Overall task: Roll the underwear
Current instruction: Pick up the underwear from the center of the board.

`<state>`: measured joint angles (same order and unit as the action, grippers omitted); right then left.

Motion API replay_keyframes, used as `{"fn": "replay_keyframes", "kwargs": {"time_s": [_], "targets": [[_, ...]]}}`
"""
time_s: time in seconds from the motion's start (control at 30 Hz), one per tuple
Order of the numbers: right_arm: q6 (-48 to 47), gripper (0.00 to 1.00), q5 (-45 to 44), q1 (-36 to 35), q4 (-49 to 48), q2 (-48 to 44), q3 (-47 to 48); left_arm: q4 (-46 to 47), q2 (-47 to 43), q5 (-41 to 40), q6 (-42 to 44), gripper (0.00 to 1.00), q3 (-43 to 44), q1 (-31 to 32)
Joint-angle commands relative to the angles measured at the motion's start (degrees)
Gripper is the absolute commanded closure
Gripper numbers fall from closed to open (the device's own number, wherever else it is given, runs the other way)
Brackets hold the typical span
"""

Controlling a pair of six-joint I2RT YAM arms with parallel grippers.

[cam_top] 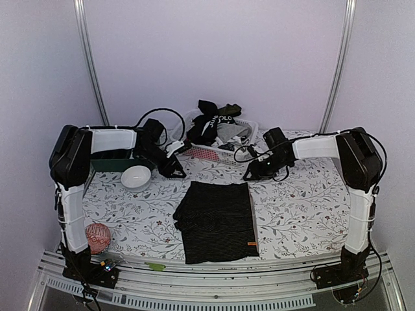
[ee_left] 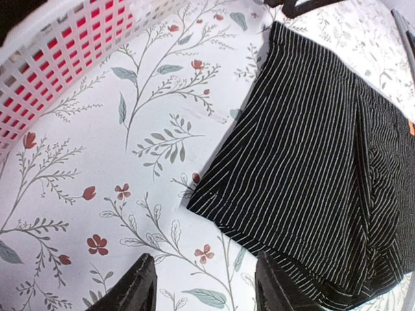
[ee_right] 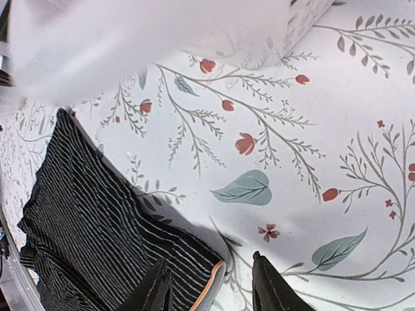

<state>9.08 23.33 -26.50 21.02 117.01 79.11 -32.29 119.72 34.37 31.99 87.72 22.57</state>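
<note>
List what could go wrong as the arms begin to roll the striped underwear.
1. The left gripper is open over bare table beside the underwear's corner; closing there might catch nothing.
2. The underwear looks layered; the right gripper, open at its orange-trimmed edge, may pinch only the top layer and unfold it.
3. Its near edge reaches the table's front; rolling toward the arms could drag it off.

The right hand (ee_right: 209, 264), jaws apart and empty, hovers at the orange-trimmed corner of the striped underwear (ee_right: 91, 220).

Wht bowl (cam_top: 136, 175), pink ball (cam_top: 98, 237), basket (cam_top: 206, 153)
</note>
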Motion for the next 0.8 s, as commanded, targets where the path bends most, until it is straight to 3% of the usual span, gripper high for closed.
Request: {"fn": "replay_keyframes", "kwargs": {"time_s": [0.0, 0.47, 0.77], "targets": [[-3.18, 0.57, -0.12, -0.14, -0.01, 3.35, 1.99, 0.34, 0.65, 1.28, 1.38, 0.48, 1.34, -0.75], [-7.24, 0.64, 4.80, -0.13, -0.46, 6.07, 1.38, -0.05, 2.18, 1.18, 2.01, 0.49, 1.91, -1.30], [-0.48, 0.60, 3.16, -0.13, -19.23, -5.20, -12.32, -0.22, 2.41, 0.96, 1.98, 0.48, 2.66, -1.38]]}}
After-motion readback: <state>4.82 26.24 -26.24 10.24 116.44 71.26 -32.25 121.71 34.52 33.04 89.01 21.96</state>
